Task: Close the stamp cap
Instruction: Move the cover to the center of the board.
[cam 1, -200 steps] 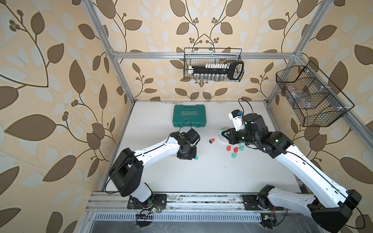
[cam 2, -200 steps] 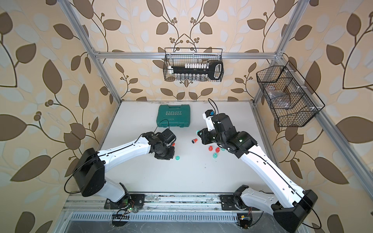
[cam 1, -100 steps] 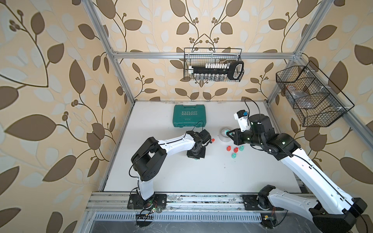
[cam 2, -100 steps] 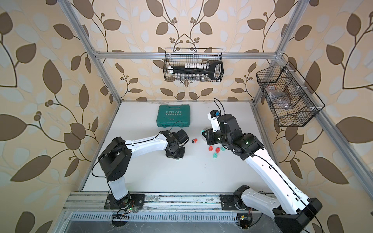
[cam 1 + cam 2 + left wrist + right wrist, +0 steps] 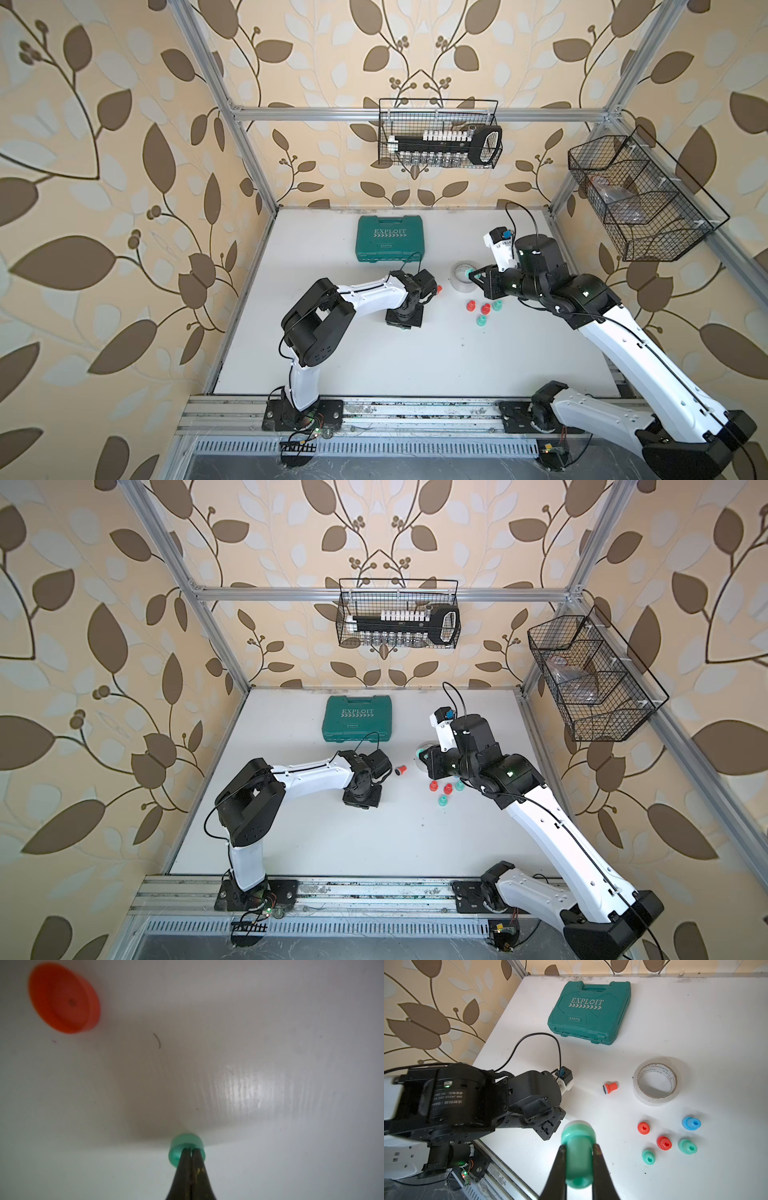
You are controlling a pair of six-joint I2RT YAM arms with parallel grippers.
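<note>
Stamp cap (image 5: 178, 1146) sits pinched in the left hand (image 5: 190, 1150); right hand (image 5: 579, 1148) clamps the green stamp (image 5: 578, 1130).

You now have the left arm (image 5: 365, 293) folded elbow-in toward mid-table, the left gripper (image 5: 190, 1149) dropped over the cap (image 5: 177, 1148) that lay beside it and closed there, and the right arm (image 5: 540, 286) drawn slightly back.

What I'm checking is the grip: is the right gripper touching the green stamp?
Touching. Right wrist view shows the right gripper clamping the green stamp on both sides.
</note>
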